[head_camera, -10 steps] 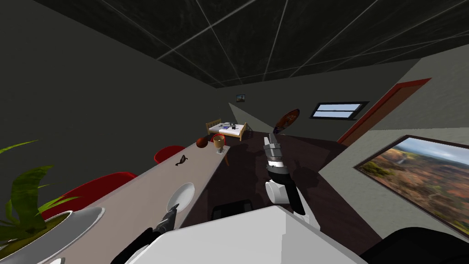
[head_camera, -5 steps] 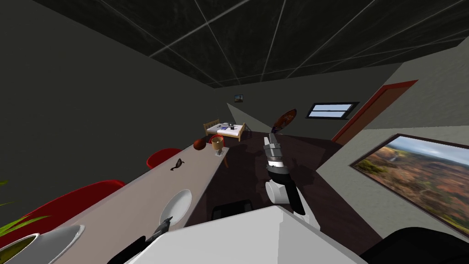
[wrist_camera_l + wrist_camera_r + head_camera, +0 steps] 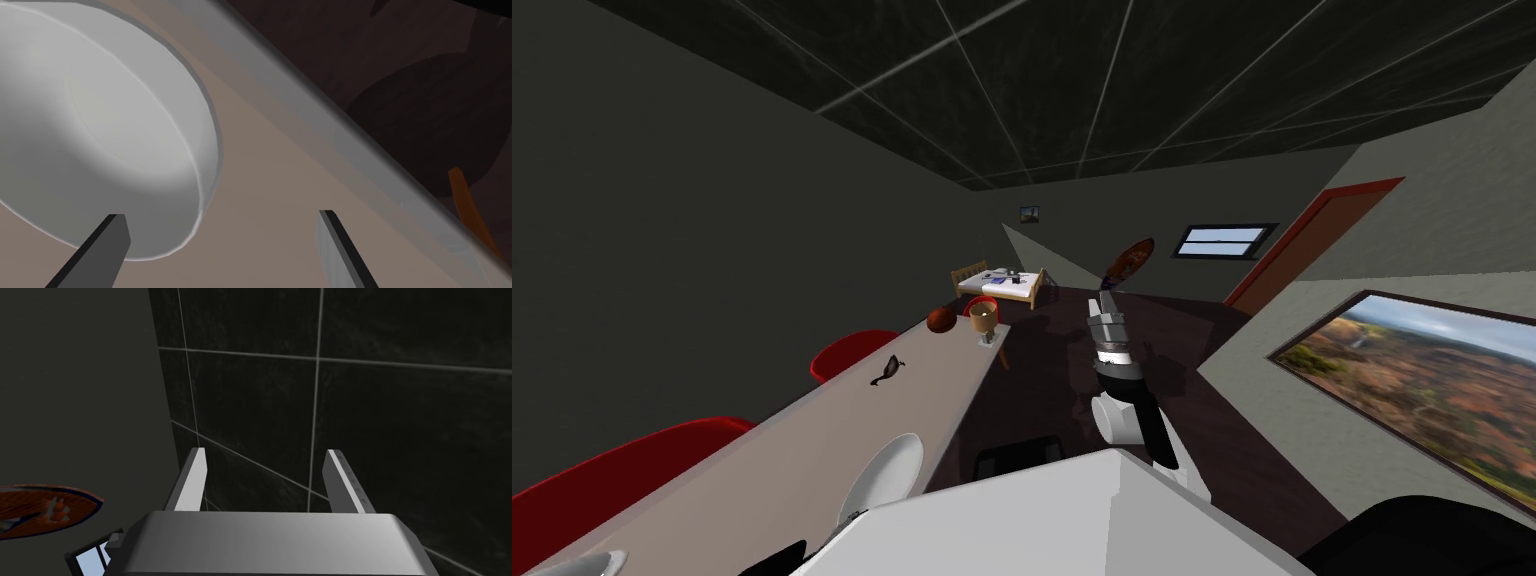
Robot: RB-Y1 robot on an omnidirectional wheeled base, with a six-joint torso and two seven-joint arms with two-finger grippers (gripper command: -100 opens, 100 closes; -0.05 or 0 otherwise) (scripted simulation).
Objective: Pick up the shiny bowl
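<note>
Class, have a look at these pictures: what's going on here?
The robot's left claw, open, hovers close by the rim of a white bowl near the edge of a long beige table. It has not gripped the bowl yet. The right claw, also open, is raised in front, holding nothing.

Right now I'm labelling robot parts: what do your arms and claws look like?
Right arm: white rounded forearm, black joint, grey banded wrist. Right claw: two thin, flat light grey blades on a grey box body. Left claw: same blades, one shaded dark.
</note>
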